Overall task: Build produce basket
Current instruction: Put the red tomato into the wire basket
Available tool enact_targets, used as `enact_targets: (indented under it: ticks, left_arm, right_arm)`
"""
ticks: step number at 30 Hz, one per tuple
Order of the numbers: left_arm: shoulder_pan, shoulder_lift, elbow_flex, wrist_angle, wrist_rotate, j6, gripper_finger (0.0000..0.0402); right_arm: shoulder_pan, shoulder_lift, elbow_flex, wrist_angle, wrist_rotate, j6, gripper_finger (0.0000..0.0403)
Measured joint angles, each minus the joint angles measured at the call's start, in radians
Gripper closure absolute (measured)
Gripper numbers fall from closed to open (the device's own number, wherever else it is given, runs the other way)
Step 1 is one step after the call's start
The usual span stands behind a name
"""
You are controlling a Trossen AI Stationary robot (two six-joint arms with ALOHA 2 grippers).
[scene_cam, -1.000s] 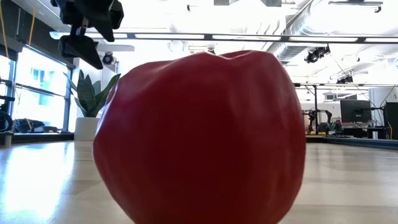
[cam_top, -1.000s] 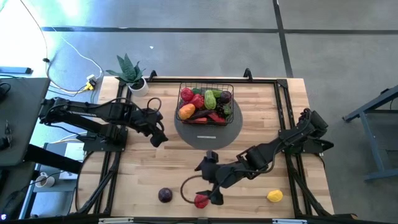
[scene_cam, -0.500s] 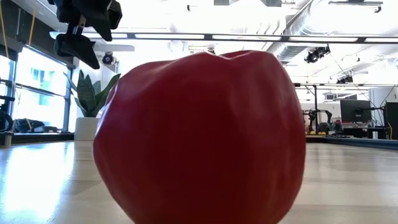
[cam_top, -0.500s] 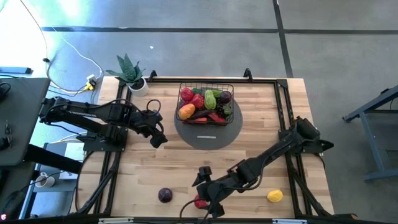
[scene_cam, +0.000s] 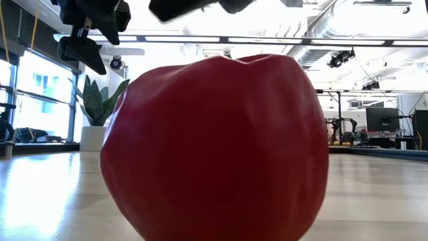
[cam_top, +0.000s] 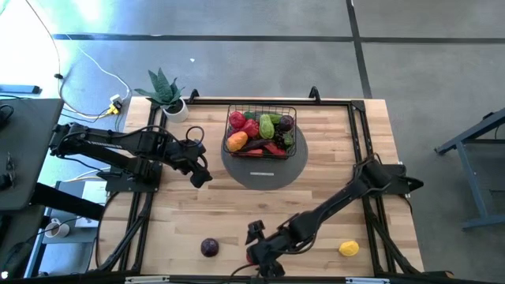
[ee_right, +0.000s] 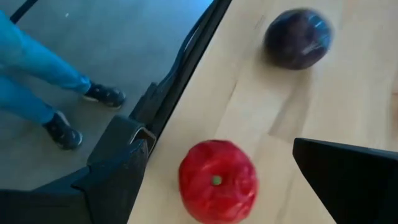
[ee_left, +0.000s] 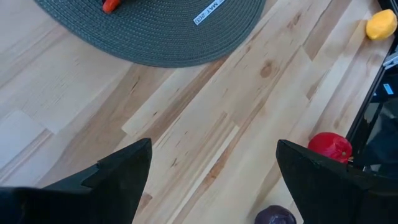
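The black wire basket (cam_top: pixel 261 126) stands on a grey round mat at the table's far middle, filled with red, green, orange and purple produce. A red apple-like fruit (ee_right: pixel 217 180) lies on the wood at the near edge and fills the low view (scene_cam: pixel 214 147). My right gripper (ee_right: pixel 221 149) is open above it, with one finger on either side and a gap to each. A purple fruit (cam_top: pixel 209 248) lies to its left and a yellow one (cam_top: pixel 348 249) to its right. My left gripper (ee_left: pixel 213 146) hangs open over the table's left half (cam_top: pixel 201 175).
A spiky potted plant (cam_top: pixel 167 93) stands at the far left corner. The black frame rail (ee_right: pixel 186 56) runs along the near edge close to the red fruit. A person's legs in blue (ee_right: pixel 37 81) stand on the floor beyond that edge. Bare wood lies between mat and fruits.
My right gripper has moved toward the table's near edge and slightly left, stretching the arm out, and now stands over the red fruit, coming into the top of the low view. The fruits have stayed where they were.
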Motion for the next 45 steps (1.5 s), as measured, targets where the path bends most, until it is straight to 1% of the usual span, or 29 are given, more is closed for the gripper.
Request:
enact_targets:
  ticks: [3,10,20,24,30,35,41,45]
  left_arm:
    - [0.0,0.0,0.0,-0.002,0.0,0.0,0.0067]
    - [0.0,0.0,0.0,-0.003,0.0,0.0,0.0067]
    - [0.0,0.0,0.0,-0.007,-0.004,0.0,0.0067]
    - [0.0,0.0,0.0,-0.007,-0.004,0.0,0.0067]
    - [0.0,0.0,0.0,-0.007,-0.004,0.007,0.0067]
    - [0.0,0.0,0.0,-0.007,-0.004,0.009,0.0067]
    - [0.0,0.0,0.0,-0.007,-0.004,0.051,0.0067]
    - [0.0,0.0,0.0,-0.003,-0.004,0.053,0.0067]
  right_arm:
    - [0.0,0.028,0.0,-0.001,-0.019,0.0,0.0018]
    - [0.0,0.083,0.0,-0.01,-0.015,0.0,0.0018]
    - [-0.001,0.128,0.0,-0.024,-0.013,0.006,0.002]
    - [-0.001,0.129,0.0,-0.025,-0.011,0.008,0.0045]
    - [-0.002,0.129,0.0,-0.024,-0.001,0.012,0.0114]
    - [-0.002,0.127,0.0,-0.027,-0.002,0.081,0.0161]
    - [-0.002,0.112,0.0,-0.042,0.02,0.221,0.0167]
    - [-0.003,0.084,0.0,-0.046,0.083,0.304,0.0165]
